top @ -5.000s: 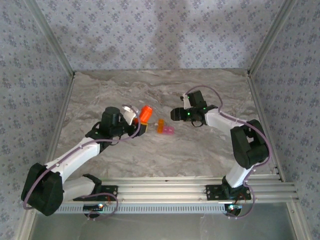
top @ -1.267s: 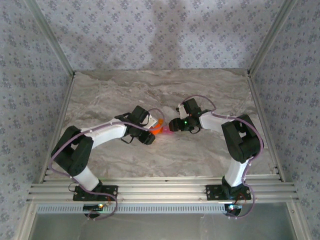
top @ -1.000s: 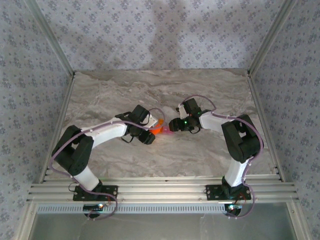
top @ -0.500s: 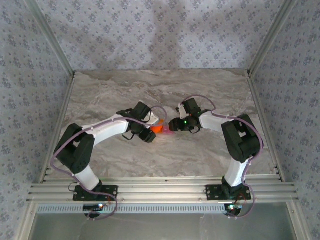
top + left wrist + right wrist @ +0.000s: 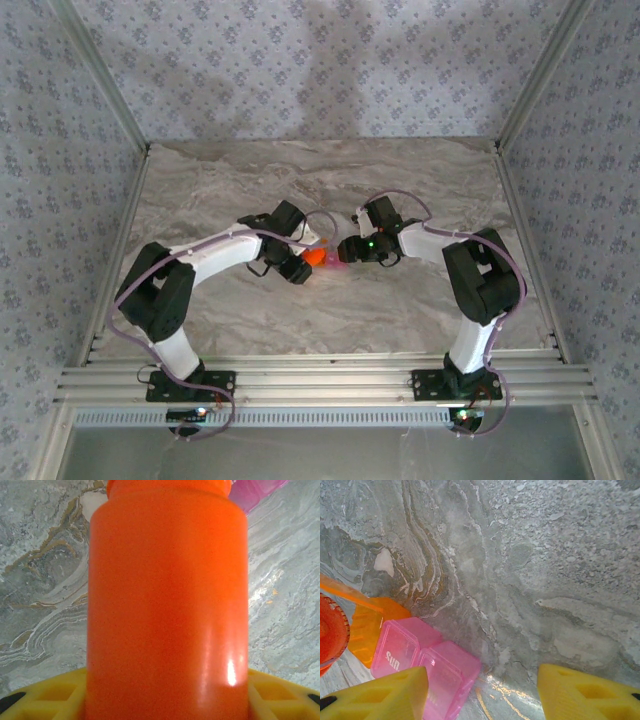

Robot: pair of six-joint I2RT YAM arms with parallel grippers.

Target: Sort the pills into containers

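Pink and orange on the grey marbled table (image 5: 545,555), lay as joined containers (image 5: 415,660) just beside the spread, empty fingers of right gripper (image 5: 482,680), showed "sun" in white on a pink lid, sat near orange bottle (image 5: 167,605) clamped in left gripper (image 5: 303,262).

Table (image 5: 400,300): grey-white marble-pattern top with tan veins, slightly glossy. Aluminium rails (image 5: 320,375) along 6 o'clock edge.

Containers (image 5: 415,655) lie flat on marble near table centre, in top view. Right wrist view: they sit at 8 o'clock of frame. Pink compartment (image 5: 400,647) translucent, two square faces side by side, white lettering on one. Orange compartment (image 5: 370,627) joined at its 9 o'clock side, thin orange flap running toward 10 o'clock. Bare marble from 12 through 4 o'clock.
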